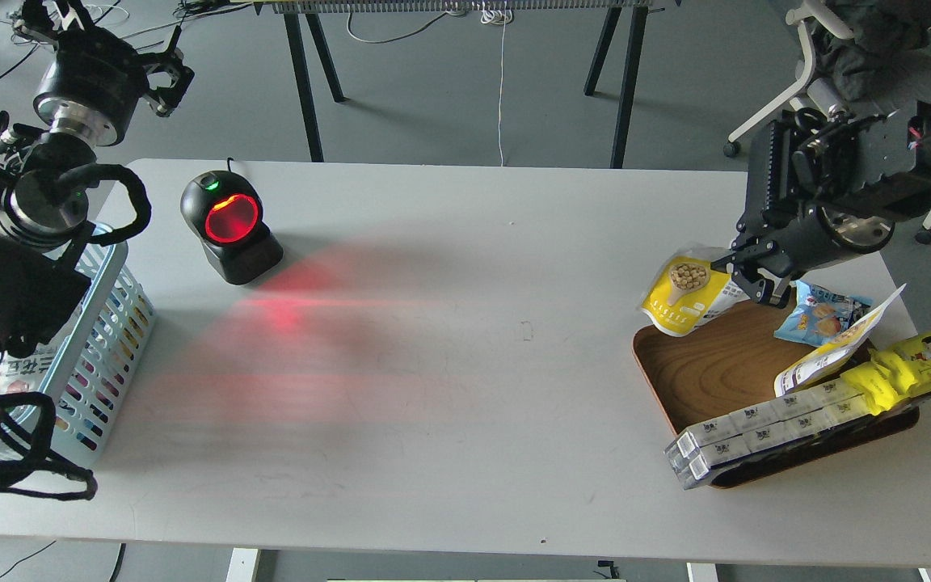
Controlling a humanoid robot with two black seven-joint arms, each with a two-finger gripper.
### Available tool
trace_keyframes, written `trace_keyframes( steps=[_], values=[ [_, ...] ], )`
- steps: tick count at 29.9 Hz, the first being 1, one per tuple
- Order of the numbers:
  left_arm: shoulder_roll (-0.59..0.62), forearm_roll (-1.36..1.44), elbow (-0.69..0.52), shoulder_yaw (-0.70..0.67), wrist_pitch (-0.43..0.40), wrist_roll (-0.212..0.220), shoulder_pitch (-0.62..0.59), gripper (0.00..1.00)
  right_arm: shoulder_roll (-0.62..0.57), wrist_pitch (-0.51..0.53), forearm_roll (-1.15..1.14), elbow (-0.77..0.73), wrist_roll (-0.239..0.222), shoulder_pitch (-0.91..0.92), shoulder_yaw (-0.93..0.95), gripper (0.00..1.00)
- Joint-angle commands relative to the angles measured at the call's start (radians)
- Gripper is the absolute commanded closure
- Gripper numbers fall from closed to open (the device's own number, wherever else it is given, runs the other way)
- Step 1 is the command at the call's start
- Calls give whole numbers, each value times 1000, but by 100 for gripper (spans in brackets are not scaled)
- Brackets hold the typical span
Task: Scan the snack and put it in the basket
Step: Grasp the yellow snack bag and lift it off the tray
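The snack (682,296), a small yellow pouch picturing a scoop of beige balls, hangs tilted over the far left corner of the brown wooden tray (700,372). My right gripper (744,277) is shut on the pouch's right edge and holds it just above the tray rim. The light blue basket (114,323) with lattice sides stands at the table's left edge, partly hidden by my left arm. My left gripper (165,77) is raised beyond the table's far left corner, fingers apart and empty.
A black scanner (231,228) with a glowing red window stands at the back left, casting red light on the table. The tray holds a blue snack bag (817,315), a white-backed pouch (837,347), a long yellow pack (922,364) and white boxes (756,432).
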Motion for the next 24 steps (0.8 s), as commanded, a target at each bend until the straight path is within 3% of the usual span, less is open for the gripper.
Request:
trace_keyframes(
  steps=[1, 11, 16, 24],
  values=[
    [-1, 0, 0, 0, 0, 0, 2, 0, 9, 0, 3, 2, 0, 45, 2, 100],
    [-4, 0, 0, 0, 0, -2, 2, 0, 169, 2, 112, -1, 0, 108, 10, 100],
    [-4, 0, 0, 0, 0, 0, 0, 0, 304, 2, 189, -17, 0, 119, 16, 100],
    [-7, 0, 0, 0, 0, -2, 3, 0, 557, -1, 284, -170, 0, 96, 70, 100]
  ],
)
